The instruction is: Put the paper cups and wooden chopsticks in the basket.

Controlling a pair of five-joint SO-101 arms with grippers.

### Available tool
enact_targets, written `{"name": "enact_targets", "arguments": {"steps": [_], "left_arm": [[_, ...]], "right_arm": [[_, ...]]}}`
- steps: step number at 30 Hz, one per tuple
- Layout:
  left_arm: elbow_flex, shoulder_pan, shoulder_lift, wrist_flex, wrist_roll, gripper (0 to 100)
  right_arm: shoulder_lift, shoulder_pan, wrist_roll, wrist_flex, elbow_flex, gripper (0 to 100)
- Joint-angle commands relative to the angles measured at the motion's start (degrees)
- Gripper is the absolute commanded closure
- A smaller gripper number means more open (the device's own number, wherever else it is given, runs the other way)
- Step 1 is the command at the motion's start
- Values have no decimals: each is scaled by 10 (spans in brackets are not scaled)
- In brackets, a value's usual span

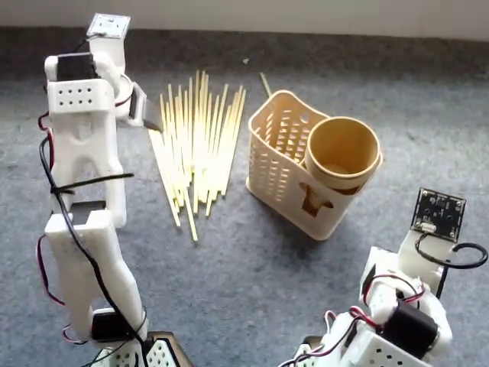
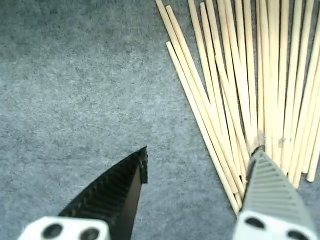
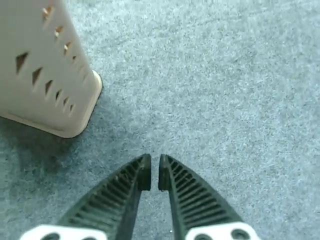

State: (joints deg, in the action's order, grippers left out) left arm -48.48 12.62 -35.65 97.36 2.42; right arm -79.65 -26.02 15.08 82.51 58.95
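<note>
**Left jaws spread at the chopstick pile; one cup in the basket**

The left gripper (image 2: 201, 151) is seen with its jaws spread wide. Its grey finger (image 2: 265, 185) lies over the outermost sticks of the pile and its black finger (image 2: 117, 192) over bare grey carpet (image 2: 75, 75). Nothing is held between them.

The right gripper (image 3: 154, 172) is seen with its jaws pressed almost together on nothing, above carpet just beside a corner of the basket (image 3: 45, 75).

The wooden chopsticks (image 1: 195, 141) are fanned out in the upper centre of the high view. They overlap too much for an exact count, but well over a dozen can be made out. A single chopstick (image 1: 265, 82) lies apart, behind the basket.

One basket (image 1: 279, 145) is seen right of centre. One paper cup (image 1: 341, 153) is held in it, tilted, mouth up.
</note>
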Motion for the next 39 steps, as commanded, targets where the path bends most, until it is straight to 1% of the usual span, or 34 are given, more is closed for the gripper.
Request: {"name": "enact_targets", "arguments": {"steps": [1,6,8,10,13,17,22,25,27,31,32,35,37,39], "left_arm": [[-31,-28,-45,-6,-1,639],[-61,-89,-119,-6,-1,498],[-77,-105,-143,-8,-8,460],[-97,-110,-166,-8,-62,454],[-124,-110,-199,-6,-134,476],[-140,-98,-230,-5,-165,510],[-143,-70,-233,6,-163,521],[-138,-69,-241,2,-162,521],[-143,-82,-261,-5,-162,521],[-143,-118,-300,-51,-162,521],[-143,-127,-308,-59,-155,521],[-143,-153,-327,-76,-98,526],[-143,-163,-336,-76,-72,573],[-143,-164,-338,-75,-55,669]], "right_arm": [[0,5,6,-48,22,947],[0,5,4,-92,66,947],[0,5,4,-102,87,947],[0,5,3,-106,97,947],[0,3,3,-106,99,947],[0,2,3,-105,99,947],[0,4,3,-105,100,947],[0,4,3,-104,100,947],[0,4,3,-102,100,947],[0,3,3,-102,100,947],[0,3,3,-102,101,947],[0,4,3,-102,101,947],[0,4,3,-102,102,947],[0,4,3,-102,102,947]]}}
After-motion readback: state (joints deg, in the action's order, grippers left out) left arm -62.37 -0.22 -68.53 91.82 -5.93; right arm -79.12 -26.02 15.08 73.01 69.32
